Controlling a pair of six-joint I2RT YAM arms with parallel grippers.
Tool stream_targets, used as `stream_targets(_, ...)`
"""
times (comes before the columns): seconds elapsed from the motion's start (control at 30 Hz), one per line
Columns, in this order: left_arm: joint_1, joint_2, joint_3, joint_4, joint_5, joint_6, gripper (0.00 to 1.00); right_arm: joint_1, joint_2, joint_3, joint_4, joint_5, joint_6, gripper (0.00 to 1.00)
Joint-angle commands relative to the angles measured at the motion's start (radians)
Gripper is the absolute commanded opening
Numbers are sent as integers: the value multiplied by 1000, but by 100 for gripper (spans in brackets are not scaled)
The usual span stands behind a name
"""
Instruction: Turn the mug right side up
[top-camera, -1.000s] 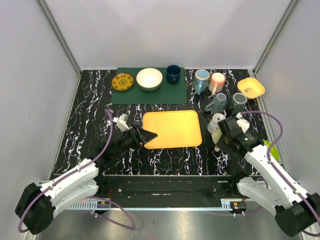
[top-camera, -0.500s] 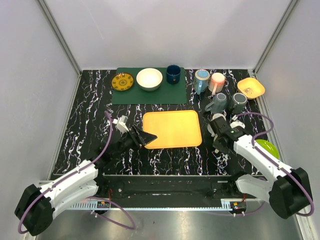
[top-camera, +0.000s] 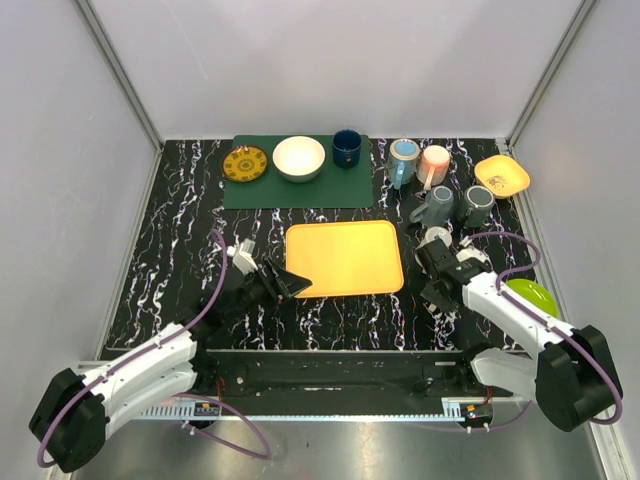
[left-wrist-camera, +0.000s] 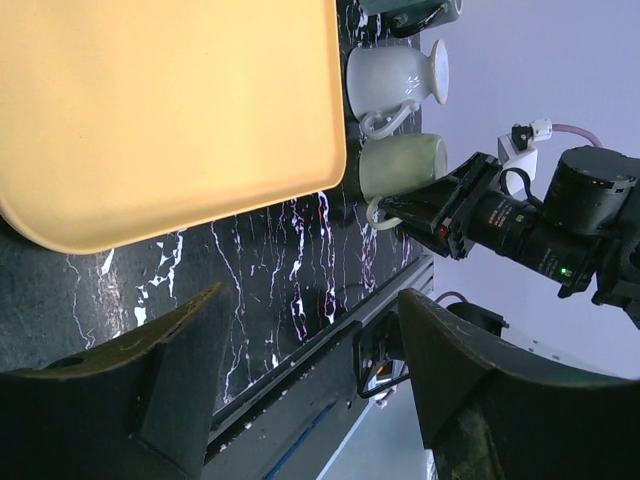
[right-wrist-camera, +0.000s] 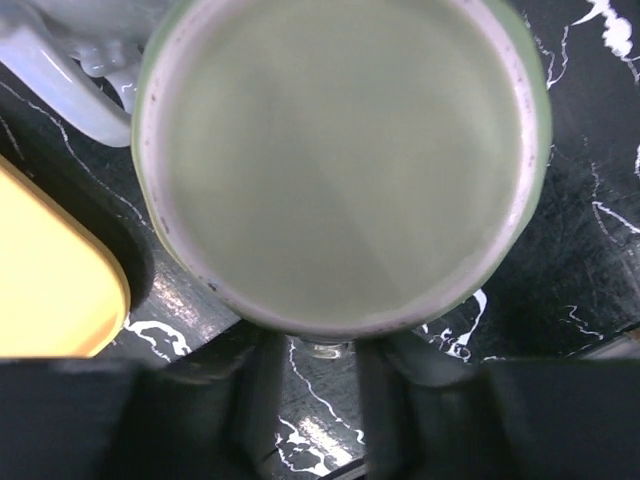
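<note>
The pale green mug (right-wrist-camera: 340, 160) stands on end on the black marble table, right of the orange tray (top-camera: 345, 258). From above it shows a round pale face with a light rim; I cannot tell if that is mouth or base. In the left wrist view the mug (left-wrist-camera: 400, 165) has its handle pointing at my right gripper (left-wrist-camera: 400, 212). That gripper (right-wrist-camera: 320, 360) is narrowly open, one finger on each side of the handle with thin gaps. My left gripper (top-camera: 290, 283) hangs open and empty over the tray's near left corner.
A white mug (left-wrist-camera: 390, 75) stands right behind the green one. Two grey mugs (top-camera: 435, 205), a blue mug (top-camera: 403, 160), a pink mug (top-camera: 434, 162) and an orange dish (top-camera: 502, 176) crowd the back right. A green plate (top-camera: 530, 297) lies under my right arm. A green mat (top-camera: 300, 185) holds dishes.
My right gripper has come down, and its fingers have widened slightly round the handle. The left gripper drew back a little.
</note>
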Motion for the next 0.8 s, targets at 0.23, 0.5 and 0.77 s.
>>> stream_targets(0.23,4,-15,8,-1,-13,32,70,1,-229,110,-122,-80,-12,63)
stream_targets(0.5,4,-30,171,-271,-138,220,74,26,-323,392,-102,-251,-166,84)
stream_targets(0.77,4,13,334,-508,-309,351,78,73,-262,394,304,-319,-489,81)
